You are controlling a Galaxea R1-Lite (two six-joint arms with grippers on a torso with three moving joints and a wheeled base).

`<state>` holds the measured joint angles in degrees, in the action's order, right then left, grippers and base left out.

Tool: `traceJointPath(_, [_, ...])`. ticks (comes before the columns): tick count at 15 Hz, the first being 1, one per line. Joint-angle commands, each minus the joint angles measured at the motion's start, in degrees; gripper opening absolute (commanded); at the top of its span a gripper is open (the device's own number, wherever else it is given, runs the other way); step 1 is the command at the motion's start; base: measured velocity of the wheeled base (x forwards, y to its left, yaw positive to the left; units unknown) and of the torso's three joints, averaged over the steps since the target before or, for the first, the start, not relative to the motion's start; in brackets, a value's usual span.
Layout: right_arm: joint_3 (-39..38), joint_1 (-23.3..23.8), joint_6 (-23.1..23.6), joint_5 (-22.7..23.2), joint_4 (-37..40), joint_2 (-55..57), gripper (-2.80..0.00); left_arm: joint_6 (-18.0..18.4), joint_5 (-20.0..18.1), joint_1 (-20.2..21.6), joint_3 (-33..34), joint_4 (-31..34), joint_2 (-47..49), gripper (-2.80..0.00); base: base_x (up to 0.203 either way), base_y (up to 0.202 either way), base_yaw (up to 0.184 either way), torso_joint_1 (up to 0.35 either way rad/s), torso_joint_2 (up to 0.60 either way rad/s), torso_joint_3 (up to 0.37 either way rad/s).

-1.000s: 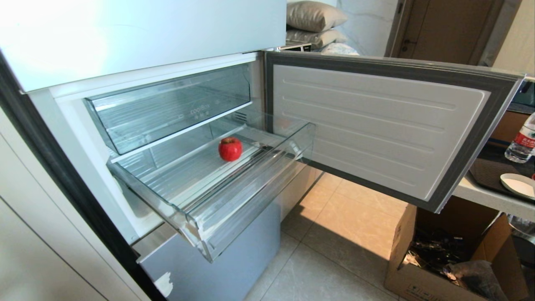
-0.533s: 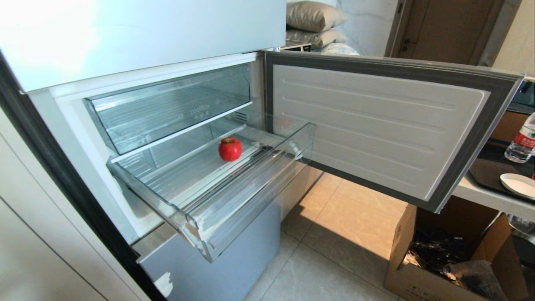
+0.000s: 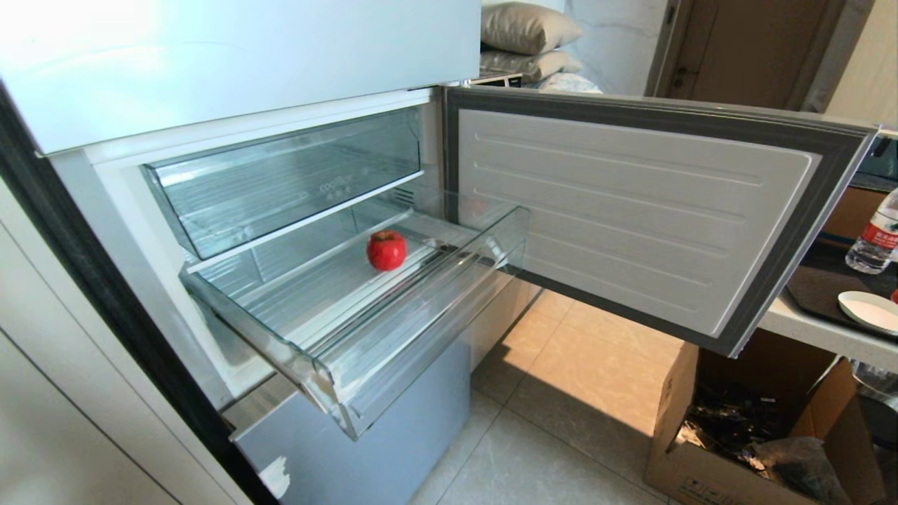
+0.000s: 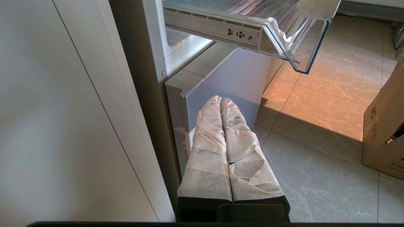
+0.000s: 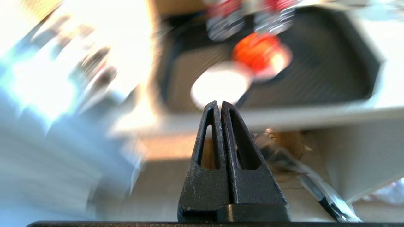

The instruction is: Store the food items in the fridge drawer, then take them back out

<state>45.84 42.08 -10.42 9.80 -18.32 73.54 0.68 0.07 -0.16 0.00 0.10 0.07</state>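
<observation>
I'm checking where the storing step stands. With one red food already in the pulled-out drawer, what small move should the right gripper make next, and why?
Probably open the right gripper and ease it toward the orange-red food on the dark tray. Its fingers are shut on nothing and it faces that tray, while only one red food lies in the fridge drawer. The left gripper is held shut in front of the fridge, below the drawer.
</observation>
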Motion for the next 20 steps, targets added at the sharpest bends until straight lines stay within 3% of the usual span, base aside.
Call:
traceJointPath(1, [-13.42, -7.43, 1.90, 0.42, -1.24, -18.86, -2.80, 0.02, 0.01, -0.02, 0.00, -0.01, 0.01, -2.80, 0.000, 0.000, 0.000, 0.000, 0.00, 0.000])
traceJointPath(4, [-33.83, -28.88, 7.82, 0.82, -1.80, -36.31, -2.80, 0.02, 0.01, -0.02, 0.00, -0.01, 0.01, -2.80, 0.000, 0.000, 0.000, 0.000, 0.00, 0.000])
traceJointPath(6, [-42.38, -37.24, 12.28, -0.10, 0.71, -47.05, -2.80, 0.02, 0.01, -0.02, -0.03, -0.01, 0.01, -2.80, 0.000, 0.000, 0.000, 0.000, 0.00, 0.000])
traceJointPath(10, [-44.63, -40.42, 17.23, -1.82, 10.98, -67.09, -2.80, -0.07, 0.01, -0.02, 0.00, -0.01, 0.01, -2.80, 0.000, 0.000, 0.000, 0.000, 0.00, 0.000])
traceJointPath(12, [-45.36, -41.28, 18.26, -4.78, 13.45, -73.38, -2.80, -0.16, 0.01, -0.02, 0.00, -0.01, 0.01, -2.80, 0.000, 0.000, 0.000, 0.000, 0.00, 0.000])
traceJointPath(14, [-45.83, -41.80, 18.56, -8.22, 18.90, -73.47, -2.80, -0.16, 0.01, -0.02, 0.00, -0.01, 0.01, -2.80, 0.000, 0.000, 0.000, 0.000, 0.00, 0.000])
traceJointPath(20, [-45.84, -41.82, 17.63, -8.22, 18.85, -73.46, -2.80, -0.16, 0.01, -0.02, -0.03, -0.01, 0.01, -2.80, 0.000, 0.000, 0.000, 0.000, 0.00, 0.000])
